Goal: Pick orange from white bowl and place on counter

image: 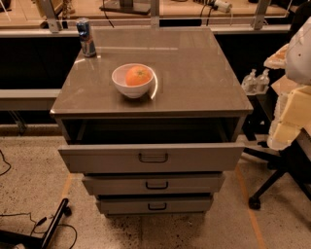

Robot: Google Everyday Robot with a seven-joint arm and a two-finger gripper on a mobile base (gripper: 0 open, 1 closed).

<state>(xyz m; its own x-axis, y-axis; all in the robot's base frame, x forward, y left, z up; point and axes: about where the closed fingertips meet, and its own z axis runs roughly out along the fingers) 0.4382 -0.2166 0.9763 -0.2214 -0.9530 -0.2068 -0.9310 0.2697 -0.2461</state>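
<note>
The orange (pixel 138 76) lies in the white bowl (pixel 132 89), filling much of it. The bowl stands on the glossy grey-brown counter (pixel 194 73), left of its middle and towards the front edge. My gripper (pixel 291 119) shows as pale, cream-coloured parts at the right edge of the camera view. It is beyond the counter's right side, well away from the bowl, and holds nothing that I can see.
A blue and silver can (pixel 86 38) stands at the counter's back left corner. The top drawer (pixel 151 156) is pulled out a little. Two small bottles (pixel 256 80) and a black chair base (pixel 272 185) are to the right. A wooden bench (pixel 146 12) runs behind.
</note>
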